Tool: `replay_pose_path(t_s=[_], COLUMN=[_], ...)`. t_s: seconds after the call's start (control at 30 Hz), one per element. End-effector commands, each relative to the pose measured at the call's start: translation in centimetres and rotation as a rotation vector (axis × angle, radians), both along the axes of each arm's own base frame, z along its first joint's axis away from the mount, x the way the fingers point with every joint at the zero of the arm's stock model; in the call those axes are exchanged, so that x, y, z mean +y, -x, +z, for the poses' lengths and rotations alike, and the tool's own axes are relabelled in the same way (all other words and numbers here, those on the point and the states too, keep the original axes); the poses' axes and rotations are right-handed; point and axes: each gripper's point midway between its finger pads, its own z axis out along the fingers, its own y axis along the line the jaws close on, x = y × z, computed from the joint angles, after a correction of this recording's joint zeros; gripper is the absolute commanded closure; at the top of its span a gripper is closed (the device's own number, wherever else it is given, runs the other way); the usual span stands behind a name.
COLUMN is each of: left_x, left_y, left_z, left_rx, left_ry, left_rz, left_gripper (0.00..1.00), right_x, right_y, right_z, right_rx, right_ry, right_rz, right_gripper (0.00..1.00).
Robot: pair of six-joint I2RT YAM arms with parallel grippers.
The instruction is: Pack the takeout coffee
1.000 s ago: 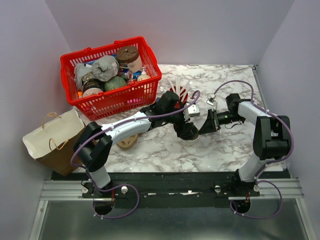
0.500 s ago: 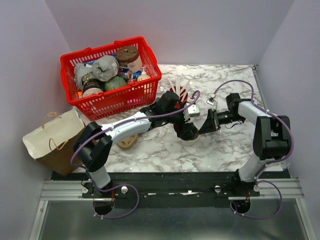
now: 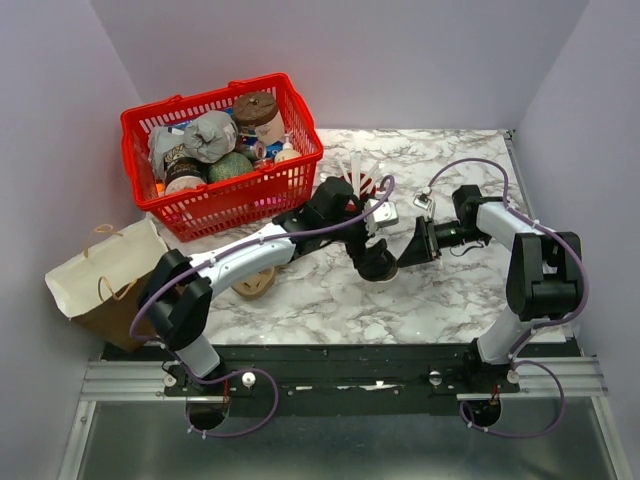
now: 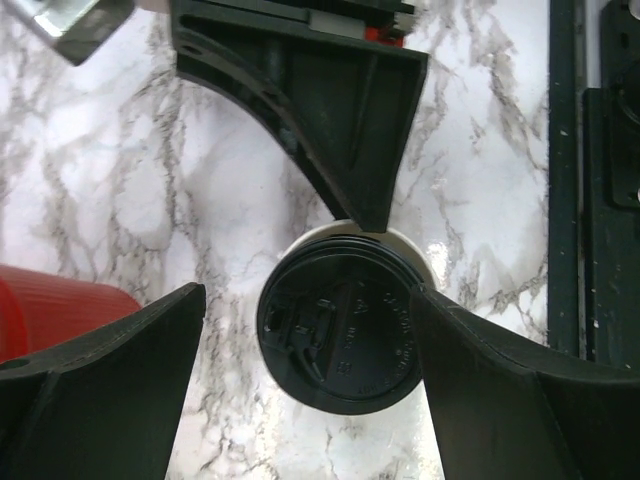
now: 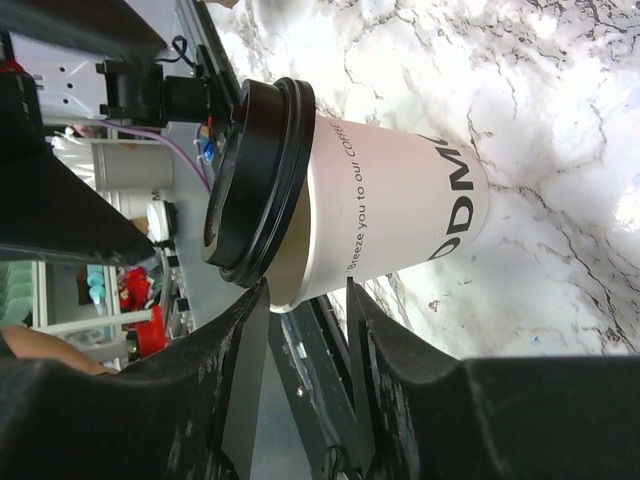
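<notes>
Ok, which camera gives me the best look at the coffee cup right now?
Right wrist: the coffee cup fills the frame side-on, black lid, cream wall and lettering all clear. Left wrist shows only the lid from above; the overhead view shows just a small dark blob.

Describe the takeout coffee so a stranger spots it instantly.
On the marble table, look past the red basket to the red cup of white cutlery. Beside it, toward the near edge, stands the takeout coffee: a cream-white paper cup with a black lid, which the red cup lacks.
</notes>
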Motion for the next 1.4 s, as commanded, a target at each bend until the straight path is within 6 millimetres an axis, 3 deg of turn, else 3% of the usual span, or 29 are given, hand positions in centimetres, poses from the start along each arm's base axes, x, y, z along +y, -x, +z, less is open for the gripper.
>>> replay_pose_path(t_s=[0.0,0.03,0.07,0.2,0.43,0.63,1.0,1.2,1.37], left_x=[2.1,2.6,3.1,4.2,3.5,2.7,2.0,1.5,1.0], left_y=[-2.3,-2.8,-2.9,-3.4,-3.3,-2.8,-2.6,-2.1,-1.6], left_z=[1.8,1.6,1.1,-0.4,-1.9,-1.9,-3.1,-3.3,-3.3], left_rx=[-0.041,-0.038,-0.017,0.048,0.080,0.103,0.105,0.114,0.125], left_ry=[-0.010,-0.017,-0.026,-0.039,-0.030,-0.013,-0.038,-0.040,-0.035], left_rz=[0.158,0.189,0.211,0.242,0.218,0.173,0.138,0.116,0.105], left_gripper=[0.09,0.09,0.09,0.09,0.09,0.10,0.10,0.10,0.10], right_x=[-0.4,-0.5,-0.6,-0.6,-0.9,-2.9,-6.6,-6.3,-4.0], right_y=[-0.9,-1.0,-1.1,-1.4,-1.3,-2.0,-2.4,-1.8,-0.8], right_z=[1.3,1.4,1.5,1.8,1.7,1.6,-2.9,-4.1,-4.6], right_rx=[-0.091,-0.101,-0.109,-0.131,-0.143,-0.268,-0.332,-0.324,-0.291], right_ry=[-0.002,0.002,0.005,0.010,0.036,0.114,0.404,0.437,0.408], right_rz=[-0.006,-0.008,-0.007,-0.006,-0.008,-0.018,0.047,0.101,0.170], right_gripper=[0.41,0.24,0.00,0.00,0.01,0.03,0.16,0.18,0.18])
